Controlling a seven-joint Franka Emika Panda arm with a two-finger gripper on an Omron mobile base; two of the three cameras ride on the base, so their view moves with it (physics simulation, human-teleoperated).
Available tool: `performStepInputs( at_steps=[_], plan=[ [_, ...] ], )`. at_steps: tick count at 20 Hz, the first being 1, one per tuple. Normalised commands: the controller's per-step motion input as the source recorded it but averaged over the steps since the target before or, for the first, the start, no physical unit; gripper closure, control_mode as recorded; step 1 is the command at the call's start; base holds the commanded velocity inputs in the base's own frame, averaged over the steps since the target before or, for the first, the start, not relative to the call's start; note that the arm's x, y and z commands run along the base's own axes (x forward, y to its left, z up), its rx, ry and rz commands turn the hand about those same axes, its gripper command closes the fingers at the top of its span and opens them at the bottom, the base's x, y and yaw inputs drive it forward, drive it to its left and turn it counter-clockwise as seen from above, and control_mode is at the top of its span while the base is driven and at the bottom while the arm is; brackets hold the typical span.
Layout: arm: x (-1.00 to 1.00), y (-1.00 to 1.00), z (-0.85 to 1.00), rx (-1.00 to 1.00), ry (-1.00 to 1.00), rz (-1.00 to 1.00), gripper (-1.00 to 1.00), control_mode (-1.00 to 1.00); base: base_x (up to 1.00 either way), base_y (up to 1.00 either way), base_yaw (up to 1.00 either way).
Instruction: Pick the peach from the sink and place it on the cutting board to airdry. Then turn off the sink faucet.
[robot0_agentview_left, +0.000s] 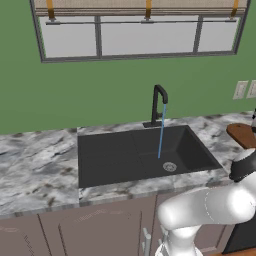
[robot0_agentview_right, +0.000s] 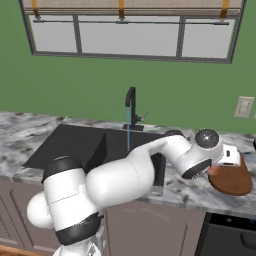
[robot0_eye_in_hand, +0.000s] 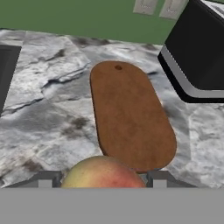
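In the left base view, the sink (robot0_agentview_left: 125, 157) filled the middle of the frame, its grey drain (robot0_agentview_left: 169, 166) toward the lower right of the basin. The sink faucet (robot0_agentview_left: 158, 106) stood at the basin's far rim, and a thin blue stream of water (robot0_agentview_left: 161, 131) ran from its spout down into the basin. At the right edge, a sliver of the cutting board (robot0_agentview_left: 243, 134) lay on the marble counter (robot0_agentview_left: 35, 165).

In the hand view, the counter took up the left, the cutting board (robot0_eye_in_hand: 131, 116) lay in the centre, and a dark appliance (robot0_eye_in_hand: 199, 52) sat in the upper right. At the bottom centre, the peach (robot0_eye_in_hand: 103, 173) sat pinched between the fingertips (robot0_eye_in_hand: 44, 180) of the gripper (robot0_eye_in_hand: 103, 181), near the board's closer end.

In the right base view, the arm reached to the right, its hand over the board (robot0_agentview_right: 231, 181).
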Motion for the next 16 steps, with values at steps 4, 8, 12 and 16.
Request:
performStepInputs(
  at_steps=[4, 8, 12, 16],
  plan=[
    [0.22, -0.16, -0.27, 0.00, 0.00, 0.05, 1.00, -1.00, 0.00, 0.00, 0.00],
    [0.11, -0.15, -0.01, 0.00, 0.00, 0.03, 1.00, -1.00, 0.00, 0.00, 0.00],
    [0.10, -0.11, 0.00, 0.00, 0.00, 0.01, 1.00, -1.00, 0.00, 0.00, 0.00],
    [0.05, -0.10, -0.12, 0.00, 0.01, 0.00, 1.00, -1.00, 0.00, 0.00, 0.00]
  ],
)
